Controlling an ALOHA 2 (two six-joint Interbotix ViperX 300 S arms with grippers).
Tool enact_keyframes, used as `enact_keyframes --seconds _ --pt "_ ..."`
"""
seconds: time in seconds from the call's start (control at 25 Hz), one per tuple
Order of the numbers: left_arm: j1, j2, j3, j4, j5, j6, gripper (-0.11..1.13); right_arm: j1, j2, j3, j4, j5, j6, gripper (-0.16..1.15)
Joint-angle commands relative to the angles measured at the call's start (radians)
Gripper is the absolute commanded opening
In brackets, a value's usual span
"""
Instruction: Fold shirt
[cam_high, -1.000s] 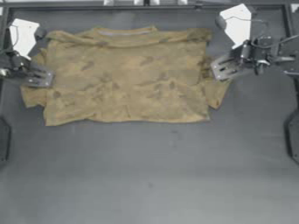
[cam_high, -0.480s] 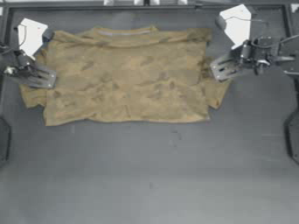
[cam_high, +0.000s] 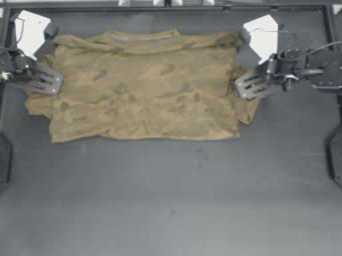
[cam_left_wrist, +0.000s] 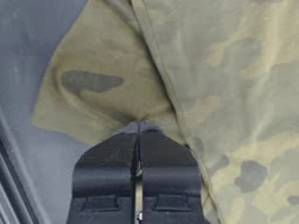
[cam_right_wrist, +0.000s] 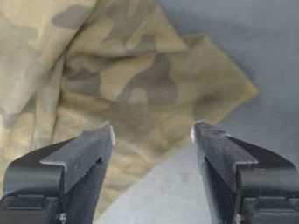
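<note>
1. Looking down from the top view, you have the shirt (cam_high: 143, 85) spread nearly flat in the upper half of the frame, its pale neckband (cam_high: 143, 37) toward the top edge and its hem running across the middle of the dark table (cam_high: 174, 200).
2. Your left gripper (cam_high: 48, 82) sits at the shirt's left edge, by the left sleeve (cam_high: 40, 102). In the left wrist view the jaws are pressed together with only a hairline gap, tips resting on the sleeve cloth (cam_left_wrist: 99, 87); whether a fold of fabric is actually pinched between them I cannot tell.
3. Your right gripper (cam_high: 246, 88) is at the shirt's right edge, over the right sleeve (cam_high: 247, 107). In the right wrist view its jaws stand wide apart, straddling the sleeve's corner (cam_right_wrist: 192, 96), gripping nothing.
4. Expect the shirt to behave as light, limp cloth: it will drape, sag between two holds and wrinkle rather than keep any shape. It should not slip much on the table, yet a thin single layer can slide out of a shallow pinch.
5. Take hold at doubled or seamed places, the sleeve hems, shoulder seams or the bottom hem corners, where the cloth is thicker and the jaws bite better.
6. Lift both sides evenly; an uneven pull would likely skew the fold and drag the body cloth into bunches.
</note>
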Motion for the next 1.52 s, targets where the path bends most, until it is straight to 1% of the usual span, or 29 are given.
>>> enact_keyframes --seconds 0.04,0.2,0.28,0.32,0.36,0.44,0.48,0.52,0.56,0.6,0.68,0.76,0.96,1.08,1.24,1.4,1.52 --pt "0.000 -0.051 -0.017 0.006 0.000 0.003 0.04 0.006 0.008 -0.015 0.002 -0.012 0.000 0.88" --pt "-0.002 -0.063 -0.021 0.005 0.018 0.012 0.04 0.017 0.025 -0.018 -0.002 -0.009 0.000 0.86" --pt "-0.002 -0.067 -0.023 0.006 0.021 0.014 0.04 0.023 0.026 -0.021 0.000 -0.008 0.000 0.77" --pt "0.000 -0.069 -0.023 0.006 0.021 0.014 0.04 0.025 0.028 -0.023 0.000 -0.003 0.000 0.70" --pt "0.000 -0.071 -0.025 0.008 0.021 0.014 0.04 0.028 0.028 -0.023 -0.002 0.002 0.000 0.59" --pt "-0.002 -0.071 -0.025 0.008 0.021 0.014 0.04 0.034 0.028 -0.023 -0.003 0.009 0.000 0.32" --pt "0.000 -0.071 -0.025 0.008 0.021 0.014 0.04 0.035 0.028 -0.020 -0.006 0.009 0.002 0.15" --pt "-0.002 -0.072 -0.025 0.009 0.021 0.014 0.04 0.037 0.028 -0.018 -0.006 0.006 0.003 0.03" --pt "-0.002 -0.071 -0.025 0.009 0.021 0.014 0.04 0.035 0.028 -0.018 -0.005 0.006 0.003 -0.05" --pt "-0.002 -0.071 -0.025 0.009 0.021 0.014 0.04 0.037 0.028 -0.020 -0.006 0.009 0.002 -0.07" --pt "-0.009 -0.072 -0.028 0.008 0.021 0.014 0.04 0.037 0.025 -0.025 -0.005 0.011 0.002 0.02" --pt "-0.020 -0.075 -0.035 0.009 0.023 0.014 0.04 0.038 0.018 -0.032 -0.006 0.011 -0.002 0.07" --pt "-0.049 -0.089 -0.075 0.009 0.034 0.014 0.04 0.040 -0.008 -0.074 -0.008 0.011 -0.017 0.05" --pt "-0.064 -0.089 -0.100 0.009 0.054 0.025 0.04 0.044 -0.021 -0.112 -0.008 0.011 -0.020 0.05" --pt "-0.094 -0.089 -0.132 0.006 0.054 0.028 0.04 0.055 -0.026 -0.166 -0.018 0.018 -0.023 0.05" --pt "-0.121 -0.086 -0.170 0.005 0.038 0.028 0.04 0.071 -0.026 -0.219 -0.023 0.017 -0.026 0.05" --pt "-0.132 -0.078 -0.189 -0.009 -0.006 0.028 0.04 0.081 -0.026 -0.262 -0.021 0.014 -0.035 0.05"
